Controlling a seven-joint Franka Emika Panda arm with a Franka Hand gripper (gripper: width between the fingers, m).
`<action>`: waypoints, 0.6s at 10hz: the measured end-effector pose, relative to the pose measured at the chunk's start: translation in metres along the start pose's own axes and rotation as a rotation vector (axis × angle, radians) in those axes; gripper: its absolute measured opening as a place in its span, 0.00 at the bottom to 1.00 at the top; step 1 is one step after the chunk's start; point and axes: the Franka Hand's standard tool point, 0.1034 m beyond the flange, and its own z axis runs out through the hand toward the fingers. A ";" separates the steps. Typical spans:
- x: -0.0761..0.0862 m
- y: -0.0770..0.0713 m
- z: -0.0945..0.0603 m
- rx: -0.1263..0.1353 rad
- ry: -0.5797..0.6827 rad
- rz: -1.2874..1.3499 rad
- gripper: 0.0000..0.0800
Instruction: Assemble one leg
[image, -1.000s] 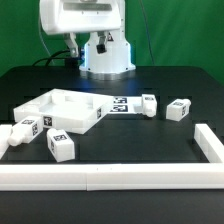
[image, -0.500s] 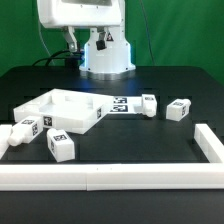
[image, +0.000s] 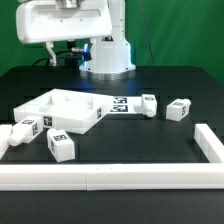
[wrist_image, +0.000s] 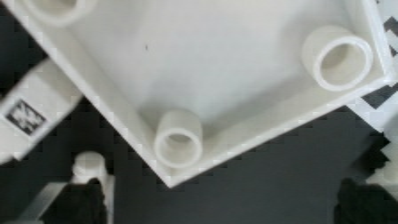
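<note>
Several legs, stubby white blocks with tags, lie loose on the black table: one (image: 60, 146) in front of the panel, one (image: 22, 131) at the exterior view's left, and two more (image: 150, 104) (image: 180, 110) at its right. The large white square panel (image: 65, 110) lies between them. In the wrist view my gripper (wrist_image: 231, 195) is open and empty, with dark fingertips (wrist_image: 86, 185) on either side, high above a corner of the panel (wrist_image: 196, 70) with round sockets (wrist_image: 178, 148). One tagged leg (wrist_image: 25, 112) shows beside the panel's edge. The arm's white hand (image: 65, 22) hangs high at the back.
The marker board (image: 121, 104) lies to the right of the panel in the exterior view. A low white wall (image: 100, 178) runs along the table's front and up the exterior view's right side (image: 209, 146). The robot's base (image: 105, 55) stands at the back.
The arm's hand has swung toward the exterior view's left, above the panel. The parts on the table have not moved.
</note>
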 end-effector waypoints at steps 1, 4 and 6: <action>-0.004 -0.004 -0.002 0.100 -0.003 0.000 0.81; -0.002 -0.002 -0.002 0.079 0.000 -0.005 0.81; -0.002 -0.002 -0.001 0.079 -0.001 -0.005 0.81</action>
